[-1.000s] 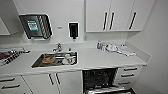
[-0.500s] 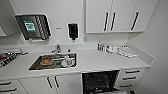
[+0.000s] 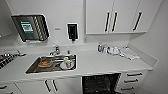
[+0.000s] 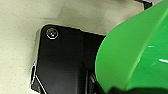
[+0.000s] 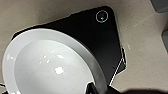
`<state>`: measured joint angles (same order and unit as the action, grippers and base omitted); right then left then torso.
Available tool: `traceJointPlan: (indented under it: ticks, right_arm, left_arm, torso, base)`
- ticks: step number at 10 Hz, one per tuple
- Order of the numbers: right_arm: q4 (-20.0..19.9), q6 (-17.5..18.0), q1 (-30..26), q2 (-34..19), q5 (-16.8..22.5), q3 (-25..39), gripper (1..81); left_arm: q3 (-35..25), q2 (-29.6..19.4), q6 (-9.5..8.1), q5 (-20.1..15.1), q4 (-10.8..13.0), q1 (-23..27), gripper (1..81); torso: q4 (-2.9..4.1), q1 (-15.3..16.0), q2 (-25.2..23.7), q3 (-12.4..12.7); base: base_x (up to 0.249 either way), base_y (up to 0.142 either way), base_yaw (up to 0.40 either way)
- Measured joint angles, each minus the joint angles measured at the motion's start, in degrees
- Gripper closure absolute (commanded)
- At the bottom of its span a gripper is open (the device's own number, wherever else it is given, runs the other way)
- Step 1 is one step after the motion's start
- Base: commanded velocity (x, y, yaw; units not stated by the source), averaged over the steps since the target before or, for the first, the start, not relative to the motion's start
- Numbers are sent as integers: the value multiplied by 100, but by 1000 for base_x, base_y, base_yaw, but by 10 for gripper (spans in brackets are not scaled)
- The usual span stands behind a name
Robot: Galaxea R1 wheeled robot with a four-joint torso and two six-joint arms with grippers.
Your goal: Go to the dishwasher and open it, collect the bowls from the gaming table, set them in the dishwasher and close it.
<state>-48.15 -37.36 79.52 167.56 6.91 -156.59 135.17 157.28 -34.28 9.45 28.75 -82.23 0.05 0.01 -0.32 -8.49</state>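
The dishwasher (image 3: 100,84) stands open under the white counter (image 3: 100,63), its dark inside and wire rack showing between cabinet doors and drawers. In the left wrist view a bright green bowl (image 4: 135,52) looms large over pale floor, and my left gripper (image 4: 117,90) is shut on its edge as a dark shape. The right wrist view has a white bowl (image 5: 50,67) seen from above, with my right gripper (image 5: 100,89) shut on its rim. The gaming table is out of view.
A steel sink (image 3: 32,70) holding dishes lies left of the dishwasher, with a faucet (image 3: 55,50) behind it. Bottles, cups and cloths (image 3: 113,50) sit at the counter's back right. White drawers (image 3: 132,80) flank the dishwasher on the right, near a side wall (image 3: 160,50).
The whole head picture has shifted slightly, with the counter a little lower in it: the camera has moved. Nothing on the counter has moved.
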Motion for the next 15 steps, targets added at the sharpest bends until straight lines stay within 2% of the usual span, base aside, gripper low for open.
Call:
traceJointPlan:
  ticks: [7,9,15]
  right_arm:
    - [0,-1,16,-2,5,0,811]
    - [0,-1,2,-2,2,0,811]
    - [0,0,49,-2,2,0,811]
  left_arm:
    - [0,0,0,5,0,-13,811]
    - [-9,-37,-2,229,0,-16,811]
    - [-9,-74,0,254,0,-52,811]
  torso:
    - [0,2,2,-2]
    - [0,2,2,-2]
    - [0,-8,-2,0]
  base:
    - [26,0,0]
    - [0,0,0]
    - [27,0,0]
